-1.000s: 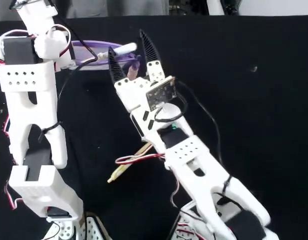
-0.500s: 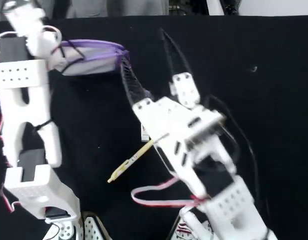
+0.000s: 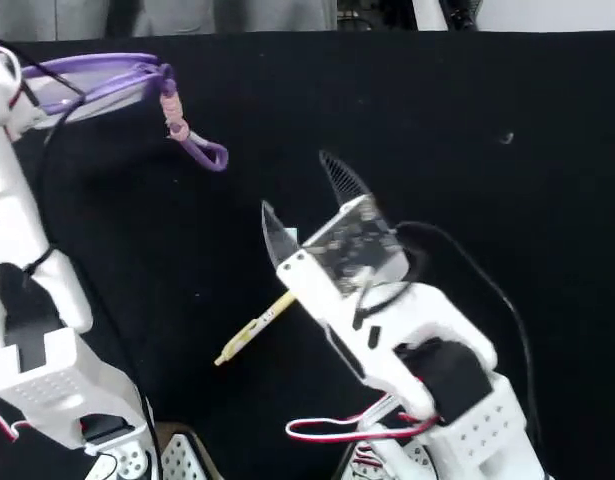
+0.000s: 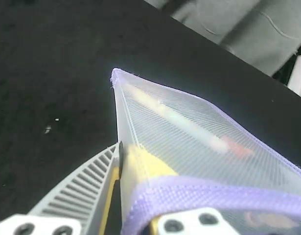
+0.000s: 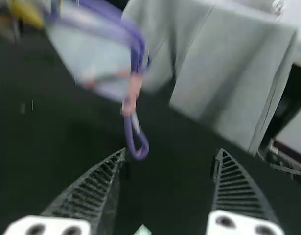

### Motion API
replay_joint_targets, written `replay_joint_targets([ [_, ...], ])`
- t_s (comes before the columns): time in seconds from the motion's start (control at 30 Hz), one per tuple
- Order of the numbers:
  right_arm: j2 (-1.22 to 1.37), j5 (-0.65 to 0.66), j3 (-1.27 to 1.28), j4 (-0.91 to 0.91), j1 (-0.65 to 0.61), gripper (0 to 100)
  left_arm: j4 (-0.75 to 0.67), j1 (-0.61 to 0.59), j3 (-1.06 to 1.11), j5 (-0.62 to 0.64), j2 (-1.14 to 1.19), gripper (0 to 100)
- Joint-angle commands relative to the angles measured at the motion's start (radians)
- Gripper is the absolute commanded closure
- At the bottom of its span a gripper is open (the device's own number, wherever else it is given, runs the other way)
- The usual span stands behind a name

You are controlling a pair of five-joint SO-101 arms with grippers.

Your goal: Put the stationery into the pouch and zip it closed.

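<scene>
A translucent pouch [image 3: 92, 88] with purple zipper trim hangs at the far left, above the table. My left gripper [image 4: 140, 169] is shut on its edge. Inside the pouch [image 4: 189, 132] lies a pale pen. Its pink-and-purple strap [image 3: 192, 142] dangles off the right end. A yellow pencil [image 3: 253, 329] lies on the black table in front. My right gripper [image 3: 299, 185] stands open over the middle of the table, short of the strap, with nothing between its fingers. In the right wrist view the gripper [image 5: 171, 152] faces the pouch [image 5: 91, 54] and the strap loop [image 5: 135, 137].
A small pale item [image 3: 290, 237] sits on the black cloth just under one right finger. The table to the right of the arm is bare black cloth [image 3: 507, 200]. Grey panels [image 5: 228, 73] stand behind the table's far edge.
My right gripper has drawn back from the pouch toward the front and stayed open. The left arm has carried the pouch left and up, and the strap now hangs free.
</scene>
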Motion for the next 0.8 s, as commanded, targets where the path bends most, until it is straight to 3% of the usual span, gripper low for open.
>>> replay_joint_targets([
  [0.0, -0.012, 0.064, 0.087, 0.018, -0.009, 80.9, -0.048, -0.015, -0.062, -0.04, -0.054, 97],
  [0.1, -0.012, 0.101, 0.188, 0.014, -0.028, 87.1, -0.049, -0.013, -0.061, -0.04, -0.052, 97],
  [0.47, -0.001, 0.183, 0.38, 0.015, -0.213, 81.1, -0.052, -0.015, -0.061, -0.041, -0.052, 97],
  [0.77, 0.409, 0.236, 0.295, -0.077, -0.245, 81.0, -0.064, -0.012, -0.07, -0.041, 0.028, 97],
])
